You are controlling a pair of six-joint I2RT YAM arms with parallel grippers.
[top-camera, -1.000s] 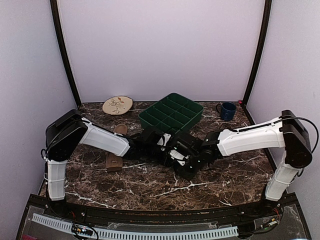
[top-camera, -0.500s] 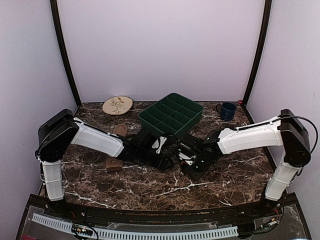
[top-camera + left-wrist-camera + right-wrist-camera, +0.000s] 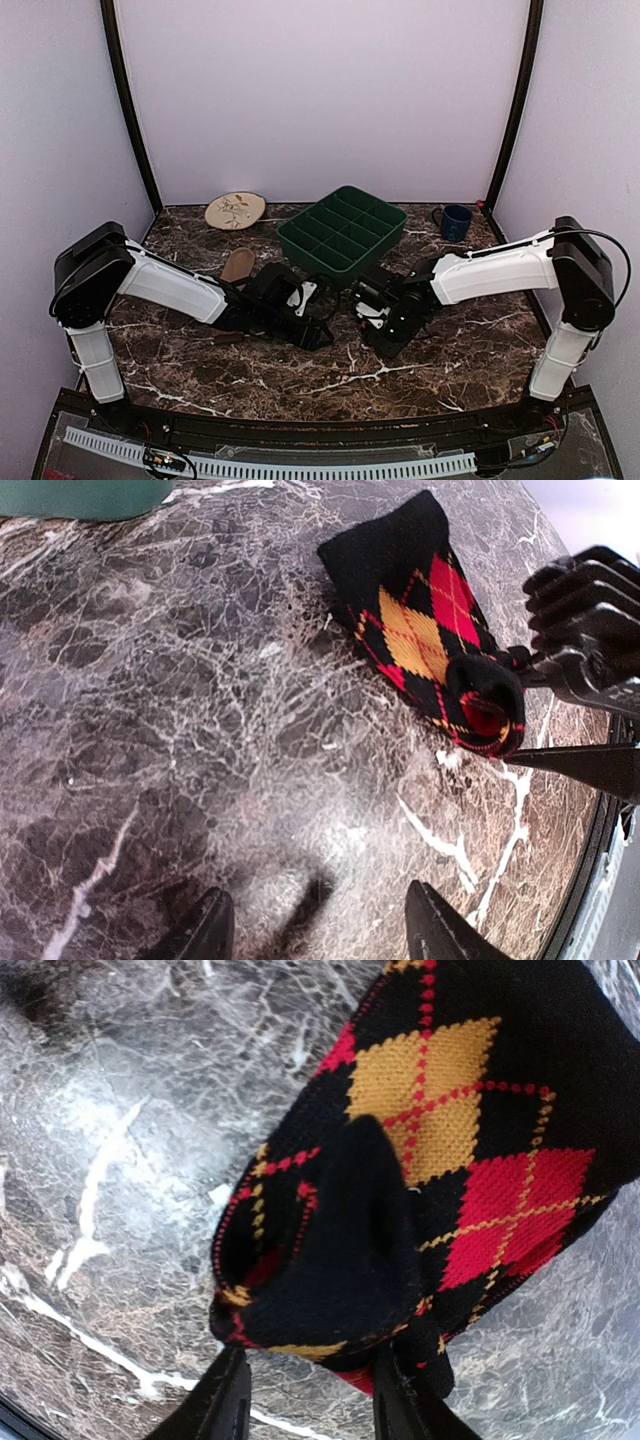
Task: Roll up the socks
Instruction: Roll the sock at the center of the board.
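Left gripper [image 3: 320, 932]: jaws wide over the brown marble table [image 3: 180, 730]. Right gripper [image 3: 312, 1385], jaws part open, is at the folded end of the black argyle fabric sock [image 3: 418, 630] lying mid-table. Beyond: plain tan-brown wooden object, green divided tray [image 3: 343, 228], insides dim.

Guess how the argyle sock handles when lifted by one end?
Probably floppy: the argyle sock curls over itself at the end by the right gripper. Likely light: thin knit lying flat on the table. Pushed, it would probably bunch rather than slide cleanly.

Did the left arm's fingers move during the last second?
Yes. The left fingers drew back leftward, away from the green plastic compartment tray and its near corner.
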